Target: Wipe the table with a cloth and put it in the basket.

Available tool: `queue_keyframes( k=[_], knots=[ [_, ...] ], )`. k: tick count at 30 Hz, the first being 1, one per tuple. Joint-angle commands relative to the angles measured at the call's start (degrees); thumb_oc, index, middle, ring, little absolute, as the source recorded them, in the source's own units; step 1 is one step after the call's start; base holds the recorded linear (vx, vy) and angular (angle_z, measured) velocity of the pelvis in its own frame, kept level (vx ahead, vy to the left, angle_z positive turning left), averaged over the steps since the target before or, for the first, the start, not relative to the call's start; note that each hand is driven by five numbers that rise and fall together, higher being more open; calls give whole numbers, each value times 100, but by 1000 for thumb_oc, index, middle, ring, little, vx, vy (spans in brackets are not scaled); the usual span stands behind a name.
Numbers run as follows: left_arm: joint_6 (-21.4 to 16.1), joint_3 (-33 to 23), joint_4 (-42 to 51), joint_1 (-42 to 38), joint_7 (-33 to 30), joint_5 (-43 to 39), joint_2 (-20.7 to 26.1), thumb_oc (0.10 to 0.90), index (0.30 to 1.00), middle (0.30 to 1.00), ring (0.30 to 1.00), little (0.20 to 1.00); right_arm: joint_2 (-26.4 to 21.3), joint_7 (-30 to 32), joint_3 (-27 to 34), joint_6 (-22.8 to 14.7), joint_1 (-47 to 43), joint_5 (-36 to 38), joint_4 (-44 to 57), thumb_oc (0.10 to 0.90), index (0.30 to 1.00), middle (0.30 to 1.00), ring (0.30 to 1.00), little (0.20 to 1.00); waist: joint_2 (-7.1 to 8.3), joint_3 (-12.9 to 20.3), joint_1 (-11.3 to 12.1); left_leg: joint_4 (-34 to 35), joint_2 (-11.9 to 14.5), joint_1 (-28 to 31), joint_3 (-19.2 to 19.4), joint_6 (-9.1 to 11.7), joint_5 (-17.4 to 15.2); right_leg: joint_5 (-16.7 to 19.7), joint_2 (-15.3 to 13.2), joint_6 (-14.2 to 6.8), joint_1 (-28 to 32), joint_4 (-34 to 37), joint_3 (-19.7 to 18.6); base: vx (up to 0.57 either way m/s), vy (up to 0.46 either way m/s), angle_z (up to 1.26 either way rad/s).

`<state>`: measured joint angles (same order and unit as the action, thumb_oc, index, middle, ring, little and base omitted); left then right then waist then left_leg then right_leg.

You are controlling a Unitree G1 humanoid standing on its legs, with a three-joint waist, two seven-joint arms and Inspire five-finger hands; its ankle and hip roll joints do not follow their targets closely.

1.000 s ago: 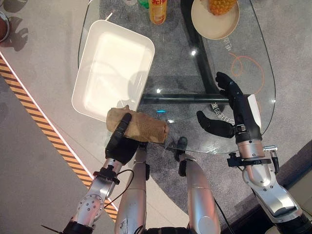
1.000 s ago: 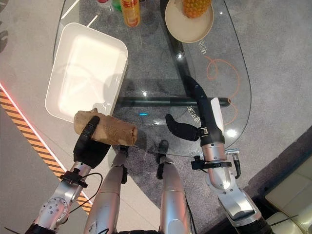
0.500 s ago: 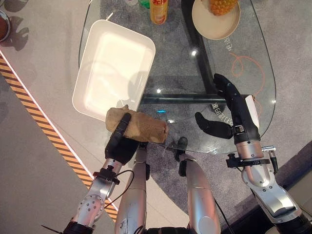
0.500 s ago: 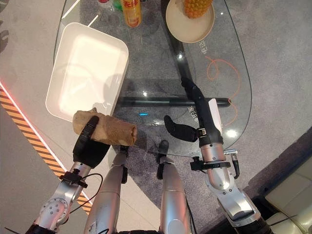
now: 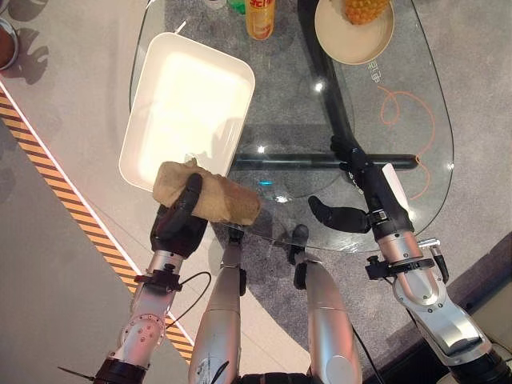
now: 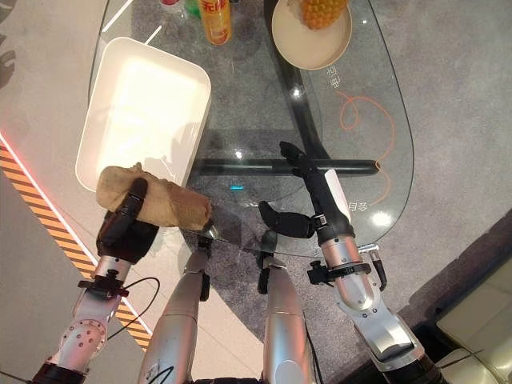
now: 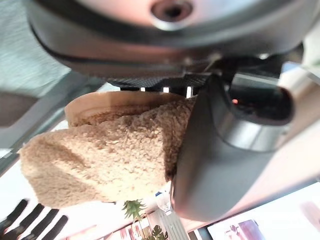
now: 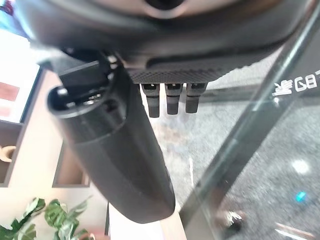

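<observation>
A tan fuzzy cloth (image 5: pixel 210 196) is bunched in my left hand (image 5: pixel 178 224), whose fingers and thumb curl round it, at the near left edge of the glass table (image 5: pixel 416 104). The cloth's far end reaches over the near rim of the white rectangular basket (image 5: pixel 186 104) on the table's left side. Close up, the left wrist view has the cloth (image 7: pixel 105 155) pinched under the thumb (image 7: pixel 220 150). My right hand (image 5: pixel 364 192) lies over the table's near right part with straight fingers and nothing in it; its straight fingers (image 8: pixel 167 97) point across the glass.
At the table's far end stand an orange bottle (image 5: pixel 259 18) and a beige plate (image 5: pixel 352 36) with a pineapple. An orange squiggle (image 5: pixel 404 108) marks the glass at right. A black-and-yellow striped strip (image 5: pixel 48 180) runs across the floor at left.
My left hand has carried the cloth up and to the left, above the basket's near rim. My right hand has moved leftward and lower over the glass.
</observation>
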<state>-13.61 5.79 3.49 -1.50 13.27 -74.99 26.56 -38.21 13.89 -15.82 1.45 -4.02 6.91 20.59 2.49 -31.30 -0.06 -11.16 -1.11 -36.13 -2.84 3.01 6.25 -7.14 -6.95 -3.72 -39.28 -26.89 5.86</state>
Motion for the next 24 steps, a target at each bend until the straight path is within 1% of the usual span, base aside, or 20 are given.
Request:
queue_keyframes(
  k=[1,2,4,5,7,9,11,12,13,14,15,16,18,21,24],
  knots=[
    [-518,-358,1062,-205,101,558,90,100,300,300,300,200,-91,-231,-17,-228,-190,36,412,800,900,900,900,900,-188,150,-1,-771,-199,-96,641,-220,-802,505,408,-93,168,795,101,8,90,-2],
    [-542,-411,1016,-271,-203,851,136,100,300,300,300,200,-90,-378,-60,-164,-232,88,391,800,900,900,900,900,-210,150,-3,-786,-209,-125,637,-224,-791,499,419,-89,130,757,81,8,96,-1],
    [-589,-438,960,-357,-429,1036,154,100,300,300,300,200,-71,-460,-127,-84,-312,115,367,800,900,900,900,900,-220,150,-3,-805,-213,-156,648,-228,-779,499,427,-81,98,737,67,6,92,-1],
    [-690,-475,890,-476,-736,1253,196,100,300,300,300,200,-57,-512,-223,28,-432,158,328,800,900,900,900,900,-225,150,-3,-813,-211,-181,661,-230,-773,499,429,-79,70,728,45,7,87,-2],
    [-779,-510,820,-558,-981,1498,220,100,300,300,300,200,-43,-538,-288,85,-520,207,264,800,900,900,900,900,-224,150,-2,-832,-214,-202,664,-230,-775,497,427,-77,58,725,34,10,68,-3],
    [-961,-558,687,-745,-1469,2024,320,100,300,300,300,200,-24,-569,-388,193,-681,319,177,800,900,900,900,900,-209,150,-6,-900,-208,-278,672,-226,-778,503,428,-77,-7,682,9,10,68,-2],
    [-1052,-586,615,-864,-1751,2349,360,100,300,300,300,200,-6,-583,-456,263,-797,349,114,800,900,900,900,900,-202,150,-8,-927,-204,-323,683,-222,-776,508,424,-73,-43,675,-1,6,80,0],
    [-1130,-614,491,-1023,-2078,2731,401,100,300,300,300,200,31,-592,-562,352,-944,351,32,800,900,900,900,900,-206,150,-9,-958,-203,-383,694,-219,-776,514,418,-68,-96,663,-5,6,87,0],
    [-1144,-618,476,-1047,-2136,2809,406,100,300,300,300,200,37,-594,-580,366,-970,351,20,800,900,900,900,900,-205,150,-10,-964,-202,-395,698,-217,-776,514,418,-67,-108,659,-7,12,91,-1],
    [-1146,-662,409,-1169,-2373,2989,485,100,300,300,300,200,24,-621,-628,421,-1068,403,-31,800,900,900,900,900,-200,150,-14,-1000,-204,-447,703,-217,-779,521,418,-56,-154,645,-24,10,53,-1],
    [-1148,-670,382,-1210,-2469,3078,498,100,300,300,300,200,21,-624,-648,449,-1107,421,-40,800,900,900,900,900,-197,150,-16,-1013,-203,-467,706,-218,-782,522,418,-54,-176,636,-30,20,83,-1],
    [-1158,-709,288,-1323,-2742,3280,544,100,300,300,300,200,22,-637,-712,546,-1202,470,-66,800,900,900,900,900,-194,150,-18,-1052,-201,-524,721,-218,-787,526,418,-46,-233,613,-46,14,56,-1],
    [-1184,-743,167,-1434,-2922,3227,578,100,300,300,300,200,27,-636,-776,617,-1301,507,-112,800,900,900,900,900,-189,150,-20,-1082,-195,-572,736,-222,-794,529,411,-40,-281,596,-50,16,71,-2],
    [-1357,-748,-372,-1796,-3772,3523,678,100,300,300,300,200,51,-585,-1029,838,-1647,616,-289,800,900,900,900,900,-179,150,-43,-1159,-189,-707,782,-213,-813,547,398,-33,-422,565,-80,27,105,-1],
    [-1491,-770,-648,-1962,-4193,3789,784,100,300,300,300,200,13,-551,-1119,912,-1792,721,-360,800,900,900,900,900,-172,150,-58,-1218,-182,-791,825,-210,-832,554,392,-26,-499,549,-105,23,67,-1]
  ],
)
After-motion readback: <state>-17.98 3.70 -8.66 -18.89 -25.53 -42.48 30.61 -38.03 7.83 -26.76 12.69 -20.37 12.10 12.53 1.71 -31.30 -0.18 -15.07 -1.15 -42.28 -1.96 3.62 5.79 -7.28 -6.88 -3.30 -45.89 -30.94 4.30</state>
